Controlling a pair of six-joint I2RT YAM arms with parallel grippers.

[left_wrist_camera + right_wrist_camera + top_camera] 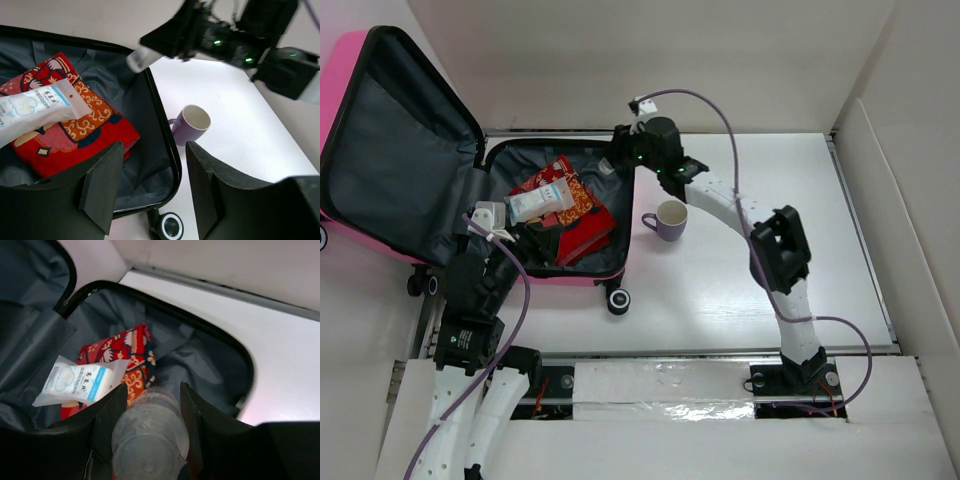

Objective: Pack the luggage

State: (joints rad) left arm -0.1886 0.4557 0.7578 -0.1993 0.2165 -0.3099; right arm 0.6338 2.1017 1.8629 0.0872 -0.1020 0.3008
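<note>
Two right fingers [196, 415] clamp a clear bottle [150, 432] across its sides, the open luggage [210, 360] just ahead and below; left fingers [102, 185] apart, empty.

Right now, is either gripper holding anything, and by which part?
Right gripper pinches the clear bottle across its sides; left gripper is open, empty.

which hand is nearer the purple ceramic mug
Right: right hand, gripping a clear plastic bottle, is at the pink hard-shell suitcase's rim near the mug; left hand across the suitcase.
</note>
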